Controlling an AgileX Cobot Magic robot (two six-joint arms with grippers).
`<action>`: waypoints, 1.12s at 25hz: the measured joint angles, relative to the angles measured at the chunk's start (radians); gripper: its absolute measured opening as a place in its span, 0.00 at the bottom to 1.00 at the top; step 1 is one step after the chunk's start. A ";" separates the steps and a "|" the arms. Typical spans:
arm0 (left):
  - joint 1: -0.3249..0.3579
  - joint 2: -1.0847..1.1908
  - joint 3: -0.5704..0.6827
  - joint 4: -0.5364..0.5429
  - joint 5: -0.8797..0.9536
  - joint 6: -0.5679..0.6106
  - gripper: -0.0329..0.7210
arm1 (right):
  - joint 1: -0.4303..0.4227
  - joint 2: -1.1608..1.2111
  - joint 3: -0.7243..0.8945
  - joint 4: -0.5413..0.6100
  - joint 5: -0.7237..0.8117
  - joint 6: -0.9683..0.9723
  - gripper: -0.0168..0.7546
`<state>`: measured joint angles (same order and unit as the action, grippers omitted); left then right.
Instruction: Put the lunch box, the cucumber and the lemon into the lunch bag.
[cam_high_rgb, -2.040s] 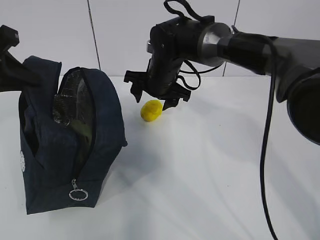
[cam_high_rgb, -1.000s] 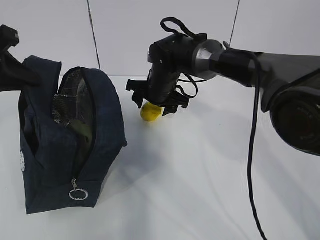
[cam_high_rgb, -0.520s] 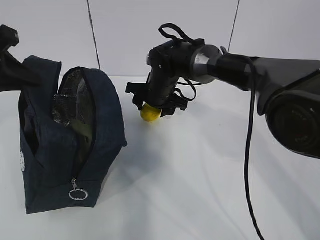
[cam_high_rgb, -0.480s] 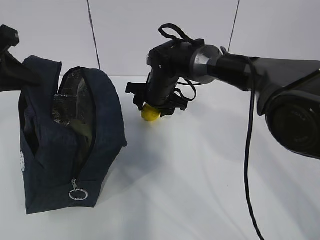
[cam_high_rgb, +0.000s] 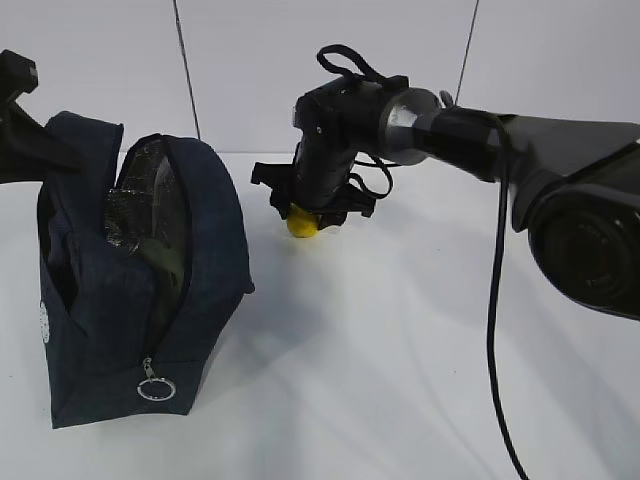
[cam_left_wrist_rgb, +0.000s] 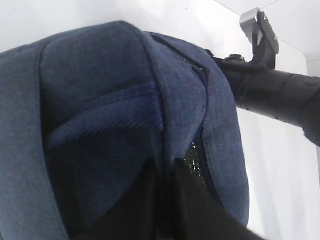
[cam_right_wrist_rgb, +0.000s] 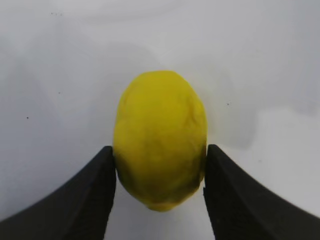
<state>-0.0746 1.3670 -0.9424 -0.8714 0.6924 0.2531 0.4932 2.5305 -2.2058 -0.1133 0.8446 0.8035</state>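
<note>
The yellow lemon (cam_high_rgb: 302, 224) lies on the white table to the right of the lunch bag (cam_high_rgb: 210, 260). My right gripper (cam_high_rgb: 304, 216) is down over it, and both black fingers (cam_right_wrist_rgb: 85, 205) press the sides of the lemon (cam_right_wrist_rgb: 160, 145). The navy lunch bag stands unzipped, showing its silver lining (cam_high_rgb: 140, 195). My left gripper (cam_left_wrist_rgb: 167, 200) pinches the fabric of the bag (cam_left_wrist_rgb: 100, 100) at its top left edge, seen in the exterior view (cam_high_rgb: 25, 140). I cannot make out the lunch box or the cucumber.
The bag's silver ring pull (cam_high_rgb: 157, 388) hangs at its near lower end. The white tabletop (cam_high_rgb: 420, 350) stretches right of and in front of the bag. A white wall stands behind.
My right gripper has come down over the lemon and shut on its sides. The left arm and the bag have not moved.
</note>
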 joint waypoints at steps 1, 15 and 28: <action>0.000 0.000 0.000 0.000 0.000 0.000 0.07 | 0.000 0.000 -0.011 -0.009 0.011 0.000 0.59; 0.000 0.000 0.000 0.000 0.000 0.000 0.07 | 0.000 0.000 -0.070 -0.068 0.064 -0.018 0.59; 0.000 0.000 0.000 0.000 0.000 0.004 0.07 | 0.000 0.023 -0.070 -0.047 0.057 -0.034 0.59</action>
<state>-0.0746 1.3670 -0.9424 -0.8714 0.6924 0.2567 0.4932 2.5532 -2.2758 -0.1600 0.9021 0.7690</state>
